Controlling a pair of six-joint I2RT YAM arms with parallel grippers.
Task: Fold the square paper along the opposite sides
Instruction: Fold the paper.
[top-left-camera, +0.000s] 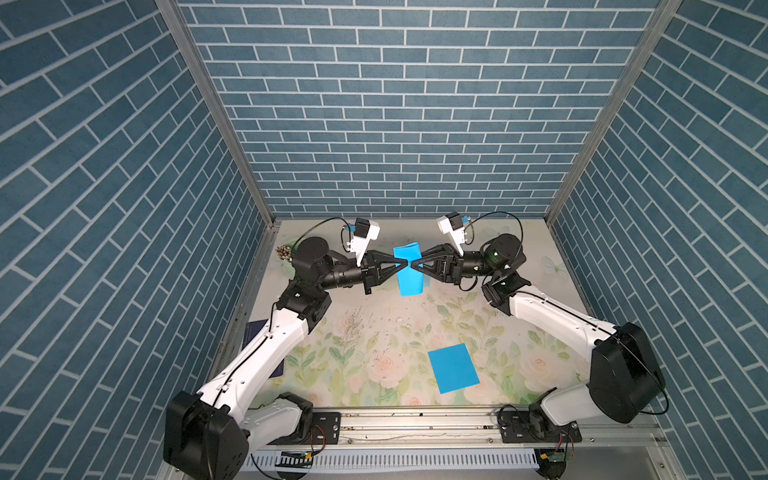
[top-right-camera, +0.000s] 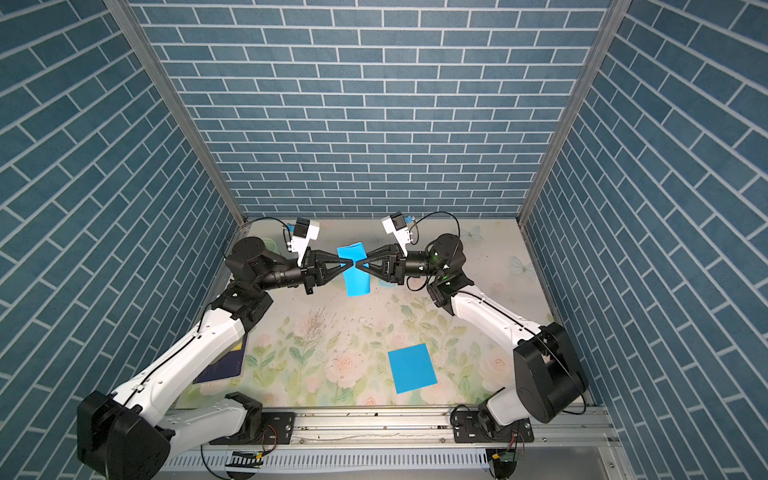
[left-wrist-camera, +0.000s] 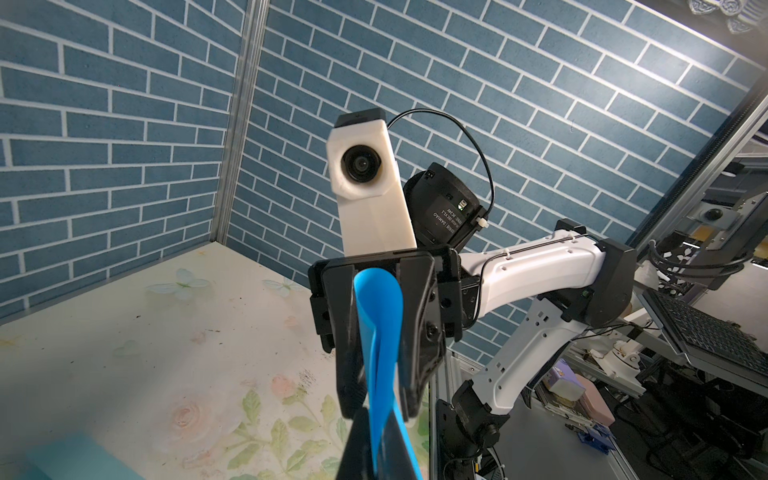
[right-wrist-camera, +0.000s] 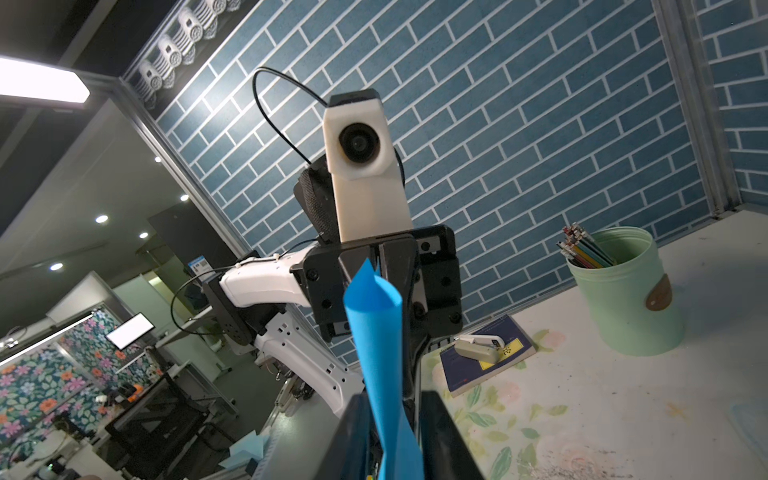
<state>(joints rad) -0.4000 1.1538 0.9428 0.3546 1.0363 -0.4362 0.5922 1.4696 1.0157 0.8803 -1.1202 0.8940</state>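
Floral table (top-left-camera: 353, 357), far edge: blue paper (top-left-camera: 409, 284) upright between opposed tips; left gripper (top-left-camera: 403, 262) pinches it, right gripper (top-left-camera: 416, 264) straddles it, jaws slightly parted.

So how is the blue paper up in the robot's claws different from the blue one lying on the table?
The held paper is lifted above the table, pinched by the left gripper, with the right gripper at its other side; the flat paper lies untouched near the front. The held paper curls into a loop; the flat paper is smooth. Both are bright blue.
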